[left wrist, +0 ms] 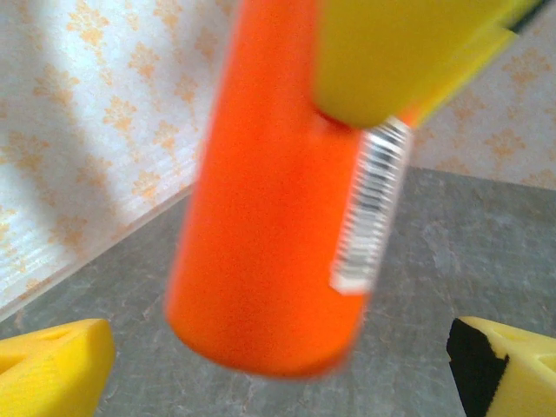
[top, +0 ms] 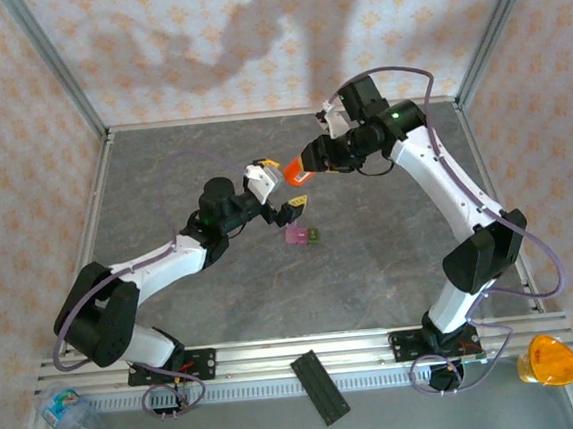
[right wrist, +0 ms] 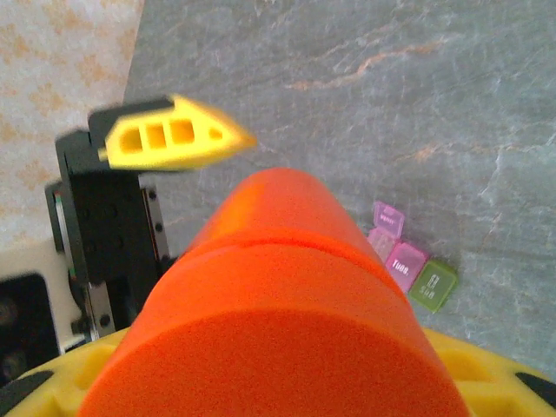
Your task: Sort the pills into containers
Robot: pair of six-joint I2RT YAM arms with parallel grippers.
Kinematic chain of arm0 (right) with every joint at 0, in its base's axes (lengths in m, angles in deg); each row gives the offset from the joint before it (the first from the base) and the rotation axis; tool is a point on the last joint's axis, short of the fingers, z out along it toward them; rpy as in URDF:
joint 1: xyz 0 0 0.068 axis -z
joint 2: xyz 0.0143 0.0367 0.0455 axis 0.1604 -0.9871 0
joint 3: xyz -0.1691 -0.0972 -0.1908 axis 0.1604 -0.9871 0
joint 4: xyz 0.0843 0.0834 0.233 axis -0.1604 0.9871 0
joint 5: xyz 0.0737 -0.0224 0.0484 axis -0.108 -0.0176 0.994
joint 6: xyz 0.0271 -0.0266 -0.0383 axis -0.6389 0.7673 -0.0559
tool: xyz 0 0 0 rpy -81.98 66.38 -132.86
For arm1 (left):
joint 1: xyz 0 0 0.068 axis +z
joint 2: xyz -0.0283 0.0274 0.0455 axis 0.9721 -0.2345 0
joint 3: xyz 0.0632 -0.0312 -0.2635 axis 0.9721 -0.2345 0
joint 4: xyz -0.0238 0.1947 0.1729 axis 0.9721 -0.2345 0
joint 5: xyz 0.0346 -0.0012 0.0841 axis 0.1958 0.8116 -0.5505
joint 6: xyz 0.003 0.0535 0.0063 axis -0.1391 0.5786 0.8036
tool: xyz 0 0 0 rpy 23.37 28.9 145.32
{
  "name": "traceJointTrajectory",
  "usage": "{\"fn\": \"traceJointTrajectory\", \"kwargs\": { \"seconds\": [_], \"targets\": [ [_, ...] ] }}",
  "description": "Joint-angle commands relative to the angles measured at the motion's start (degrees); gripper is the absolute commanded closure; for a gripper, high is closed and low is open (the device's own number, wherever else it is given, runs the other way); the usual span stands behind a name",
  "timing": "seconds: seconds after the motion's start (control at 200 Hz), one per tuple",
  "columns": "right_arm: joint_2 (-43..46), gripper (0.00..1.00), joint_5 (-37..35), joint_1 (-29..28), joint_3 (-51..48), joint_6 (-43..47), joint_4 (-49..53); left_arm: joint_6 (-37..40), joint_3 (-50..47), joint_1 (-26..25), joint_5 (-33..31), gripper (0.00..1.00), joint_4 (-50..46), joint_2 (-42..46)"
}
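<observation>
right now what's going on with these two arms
The right gripper holds an orange bottle in the air above the table. The left gripper is open, with its fingers spread on either side of the bottle's free end but not gripping it. The small pink and green containers lie on the table just below, and neither gripper is touching them.

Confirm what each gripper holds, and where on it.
Right gripper clamps the orange bottle across its side, near one end. Left gripper is open, holding nothing.
</observation>
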State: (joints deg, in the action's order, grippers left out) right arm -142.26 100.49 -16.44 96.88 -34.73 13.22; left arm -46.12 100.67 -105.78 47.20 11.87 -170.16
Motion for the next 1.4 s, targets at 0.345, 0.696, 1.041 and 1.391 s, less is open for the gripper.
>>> {"fn": "traceJointTrajectory", "kwargs": {
  "seconds": [0.345,0.696,1.041,1.391],
  "targets": [
    [-4.46,0.66,1.37,-5.80,2.63,0.07,0.46,-6.00,2.21,2.01,6.63,0.04,7.74,-1.38],
    [-4.57,0.68,1.16,-6.06,2.22,-1.91,-1.95,-6.96,1.66,2.02,8.37,0.08,4.73,-0.77],
    [-3.92,0.68,-1.54,-5.80,2.14,-1.98,-2.02,-7.01,-0.81,2.07,9.03,0.12,0.85,1.46],
    [-2.84,0.68,0.40,-4.93,0.72,-2.72,-3.54,-6.64,-1.73,1.76,8.24,0.14,-0.70,2.51]
  ]
}}
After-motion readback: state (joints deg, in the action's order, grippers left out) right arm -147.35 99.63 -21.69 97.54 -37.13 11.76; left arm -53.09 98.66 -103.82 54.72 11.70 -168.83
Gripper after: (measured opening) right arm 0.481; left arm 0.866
